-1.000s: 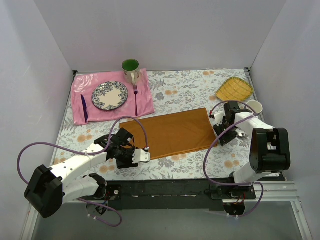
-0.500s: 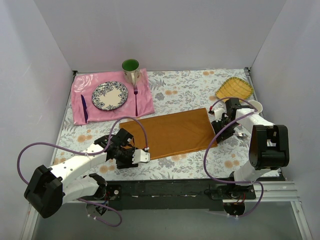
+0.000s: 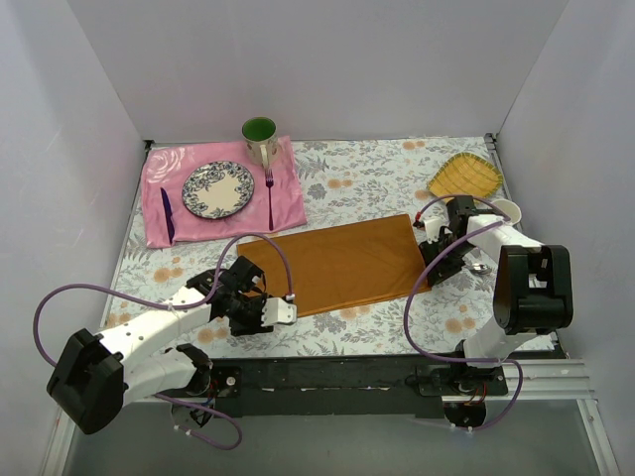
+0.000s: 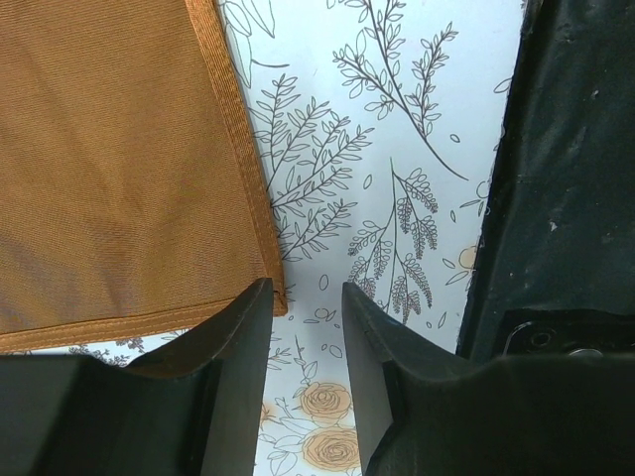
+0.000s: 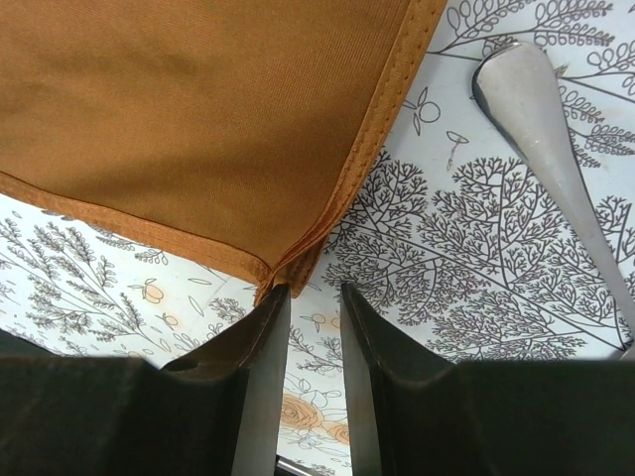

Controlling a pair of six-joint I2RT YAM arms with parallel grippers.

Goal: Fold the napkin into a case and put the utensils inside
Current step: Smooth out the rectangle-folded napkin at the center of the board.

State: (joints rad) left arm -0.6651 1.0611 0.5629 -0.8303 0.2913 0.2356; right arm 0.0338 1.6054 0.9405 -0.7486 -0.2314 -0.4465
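The rust-orange napkin (image 3: 337, 263) lies flat as a folded rectangle mid-table. My left gripper (image 3: 282, 311) is low over its near left corner, jaws open and empty. In the left wrist view (image 4: 306, 288) that corner of the napkin (image 4: 129, 178) sits just beside one fingertip. My right gripper (image 3: 434, 276) is at the near right corner, jaws open a little. In the right wrist view (image 5: 316, 290) the layered corner of the napkin (image 5: 218, 109) touches one fingertip. A silver spoon (image 5: 541, 129) lies on the table just right of the napkin (image 3: 479, 268).
A pink cloth (image 3: 288, 203) at back left carries a patterned plate (image 3: 217, 189), a purple fork (image 3: 269, 193) and a purple knife (image 3: 167, 213). A green mug (image 3: 260, 139) stands on its back right corner. A yellow woven tray (image 3: 464, 177) and a white cup (image 3: 504, 210) are at back right.
My right gripper has shifted slightly toward the napkin's near right corner. The left arm has hardly moved. The napkin lies as before.
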